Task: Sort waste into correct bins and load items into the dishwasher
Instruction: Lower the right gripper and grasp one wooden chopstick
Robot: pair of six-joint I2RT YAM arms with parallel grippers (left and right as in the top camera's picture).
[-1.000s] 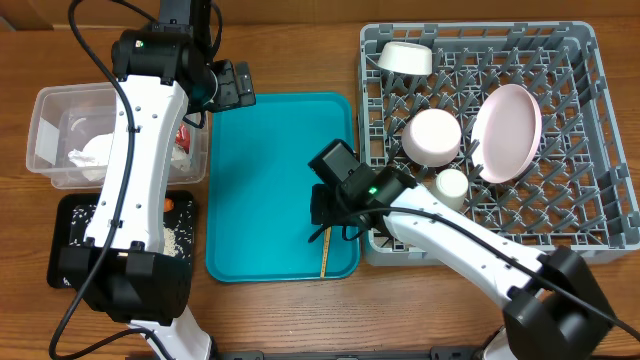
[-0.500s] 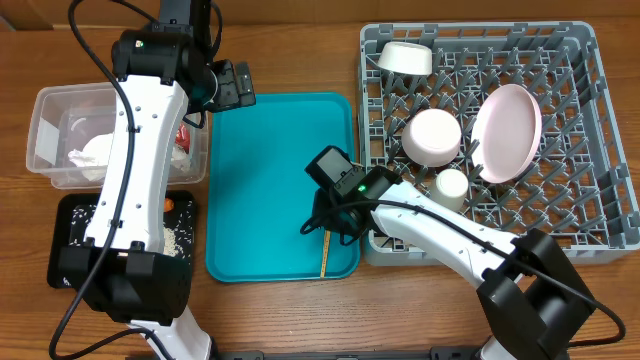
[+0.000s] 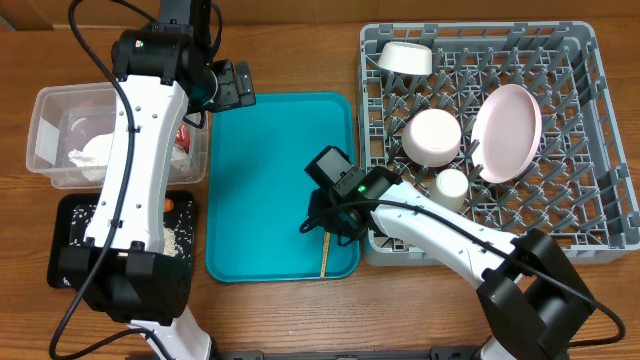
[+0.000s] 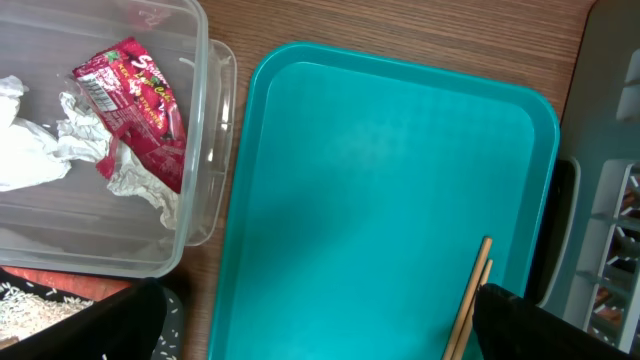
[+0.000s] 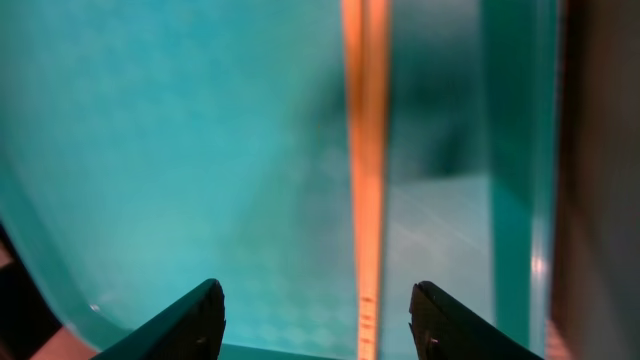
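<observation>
Wooden chopsticks [image 5: 365, 150] lay between spread jaws of right gripper [image 5: 318, 310], touching neither, on teal tray [image 5: 150, 150] beneath. Left gripper [image 4: 320, 328] spread wide, holding nothing.

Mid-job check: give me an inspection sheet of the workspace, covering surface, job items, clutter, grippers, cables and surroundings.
Surface: wooden table; teal tray in the middle.
Job's things: chopsticks lie on the teal tray's right side. Rack holds plate, far bowl, middle bowl, cup. Clear tub holds wrapper and tissue. Black tray holds rice and carrot.
Clutter: nothing seen.
Grippers: left gripper open, empty, near the teal tray's far left corner. Right gripper open, low over the chopsticks, fingers either side, not touching.
Cables: black cable runs along each arm.
Surroundings: nothing seen.
</observation>
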